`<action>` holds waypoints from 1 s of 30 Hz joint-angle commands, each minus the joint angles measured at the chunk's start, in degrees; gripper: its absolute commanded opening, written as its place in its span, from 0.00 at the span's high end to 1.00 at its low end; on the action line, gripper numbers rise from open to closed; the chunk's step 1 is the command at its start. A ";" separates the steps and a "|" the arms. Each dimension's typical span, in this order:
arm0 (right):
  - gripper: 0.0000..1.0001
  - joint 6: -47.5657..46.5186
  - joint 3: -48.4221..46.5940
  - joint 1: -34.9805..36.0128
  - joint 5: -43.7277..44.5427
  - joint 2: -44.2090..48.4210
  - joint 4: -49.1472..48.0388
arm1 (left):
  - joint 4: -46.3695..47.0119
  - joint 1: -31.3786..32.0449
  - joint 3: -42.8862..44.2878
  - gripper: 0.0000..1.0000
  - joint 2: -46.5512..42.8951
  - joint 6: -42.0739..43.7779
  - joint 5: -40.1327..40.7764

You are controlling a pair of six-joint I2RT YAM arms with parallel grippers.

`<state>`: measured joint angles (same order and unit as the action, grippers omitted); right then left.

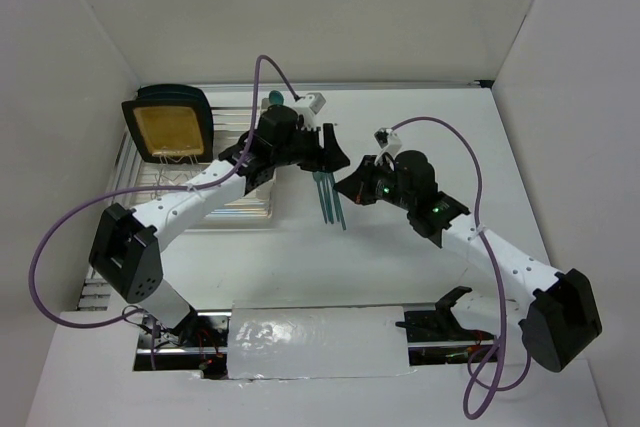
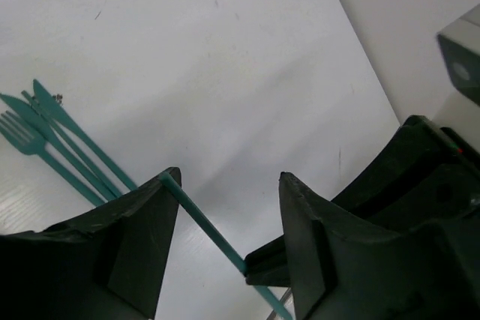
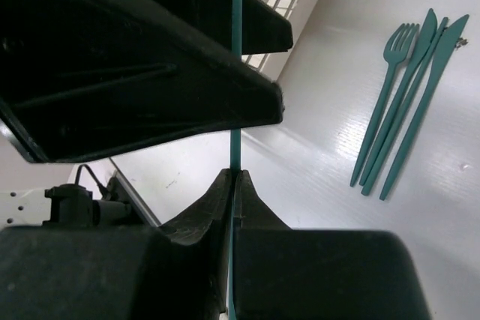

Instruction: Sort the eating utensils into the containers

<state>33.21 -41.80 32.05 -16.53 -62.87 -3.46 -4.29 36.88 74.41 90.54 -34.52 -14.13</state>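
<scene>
We see the right gripper (image 3: 234,174) pressed together, pinching the thin handle of 1 teal utensil (image 3: 237,73) that stands up out of its tips. The left gripper (image 2: 229,185) is spread, its 2 fingers (image 2: 142,237) on either side of that same handle. The handle touches the tip of one finger and stands clear of the other.

From above, the 2 grippers meet near the centre of the worktop (image 1: 420,257), the left gripper at 11 o'clock of the right one. The loose utensils (image 1: 330,202), 4 pieces, lie side by side on the worktop just at 6 o'clock of the left gripper; 1 of them is a fork (image 3: 397,39). The dish rack (image 1: 165,182) sits at 9 o'clock with a yellow plate (image 1: 170,127) standing in it. We cannot make out the containers.
</scene>
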 commanded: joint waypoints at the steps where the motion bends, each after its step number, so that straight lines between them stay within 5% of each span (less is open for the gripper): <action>1: 1.00 0.80 -3.37 0.55 -0.87 1.26 -2.95 | 1.92 1.00 3.89 0.35 1.21 -0.55 0.24; 17: 0.98 0.01 -9.43 0.73 2.30 1.52 1.68 | 0.43 1.44 7.41 1.00 2.62 1.91 0.15; 24: 0.51 -2.88 -15.85 0.82 5.27 4.41 14.69 | -0.71 -0.06 11.10 1.00 0.17 9.55 0.78; 30: 0.13 -4.03 -17.88 0.73 13.18 12.15 23.67 | 2.18 -8.04 11.90 1.00 -6.59 18.25 -4.05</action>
<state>30.79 -56.36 32.49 -9.06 -54.65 13.89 -6.02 32.42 83.59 89.80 -22.83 -15.22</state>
